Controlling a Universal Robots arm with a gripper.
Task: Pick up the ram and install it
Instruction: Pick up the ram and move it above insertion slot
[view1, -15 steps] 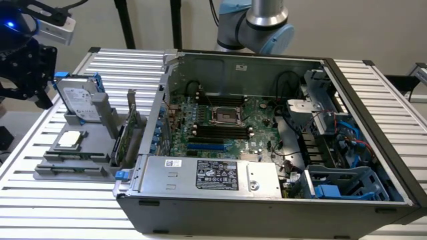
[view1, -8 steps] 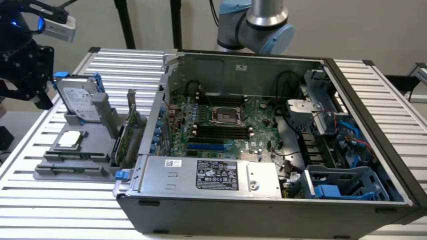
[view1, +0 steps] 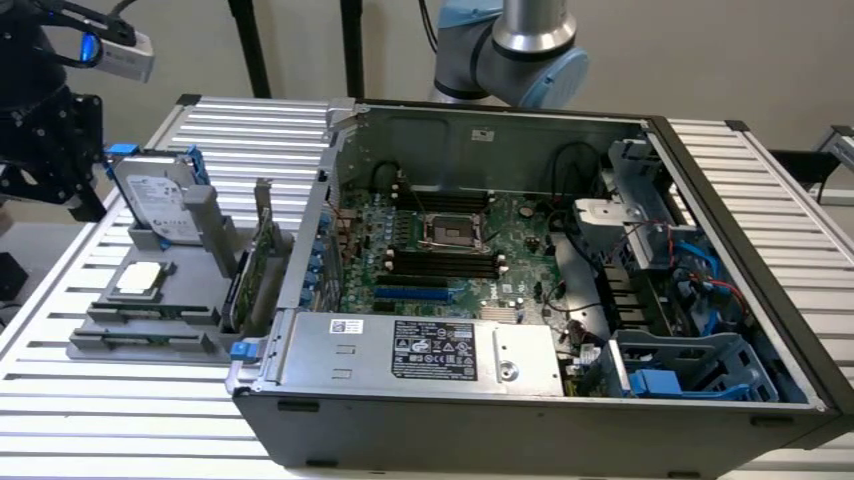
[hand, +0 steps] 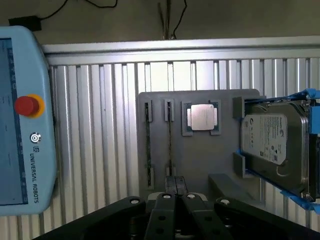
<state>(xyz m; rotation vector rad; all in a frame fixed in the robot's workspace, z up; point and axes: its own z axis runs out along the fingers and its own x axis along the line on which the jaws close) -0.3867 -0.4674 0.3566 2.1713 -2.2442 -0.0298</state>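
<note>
Two ram sticks stand on edge in a grey holder (hand: 200, 165), showing as thin dark lines: one (hand: 170, 142) in line with my fingertips, the other (hand: 148, 145) beside it. In the exterior view the same sticks (view1: 147, 313) lie low at the holder's front on the exterior view's left. My gripper (hand: 176, 184) hangs above the holder, apart from the ram, its fingers shut together with nothing between them. The exterior view has the gripper (view1: 83, 200) high at the left edge, in line with the ram at the holder's front. The motherboard's black slots (view1: 441, 262) sit inside the open case.
The holder also carries a CPU (hand: 202, 117), a hard drive (hand: 272, 145) in a blue bracket and an upright expansion card (view1: 254, 270). A teach pendant (hand: 22, 125) lies beside the holder. The open computer case (view1: 561, 400) stands on the slatted aluminium table (view1: 107, 440).
</note>
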